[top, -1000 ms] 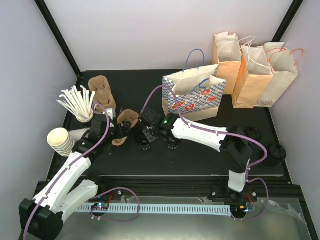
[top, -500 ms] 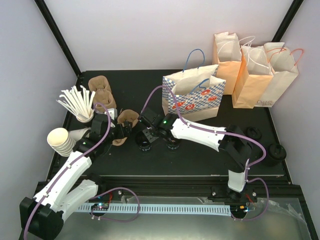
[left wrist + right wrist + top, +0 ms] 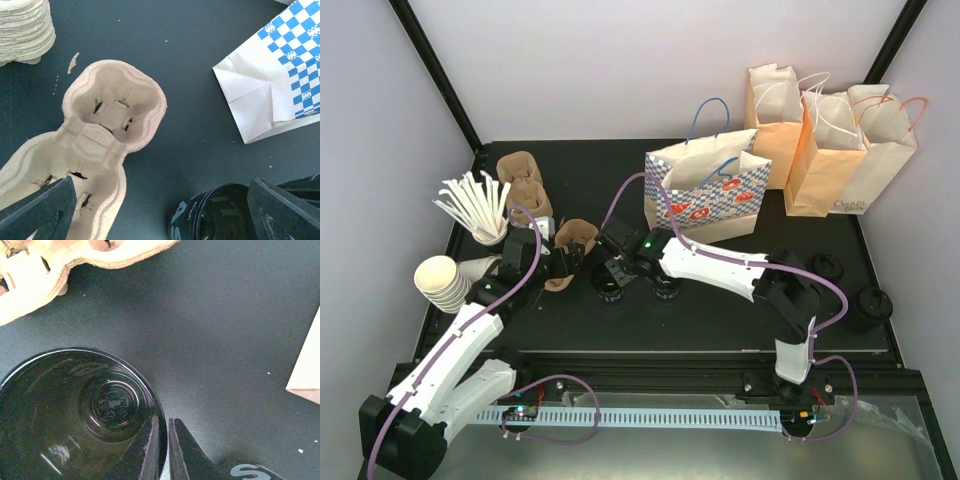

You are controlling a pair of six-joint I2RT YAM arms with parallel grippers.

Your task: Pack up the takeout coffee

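Right gripper (image 3: 164, 432) nearly pressed together at black cup (image 3: 100, 410) rim, grip unclear; cup placement step; next likely lift into carrier (image 3: 30, 275).

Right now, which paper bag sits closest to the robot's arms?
The blue-and-white checked bag with blue handles; the plain tan bags stand farther back on the right.

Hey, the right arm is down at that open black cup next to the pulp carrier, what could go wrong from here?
1. The right gripper sits nearly closed at the rim of the black cup; a hold on that thin wall could tip or drop it.
2. A second black cup stands right beside it and could get knocked.
3. The open left gripper hovers close by, so the arms might collide.
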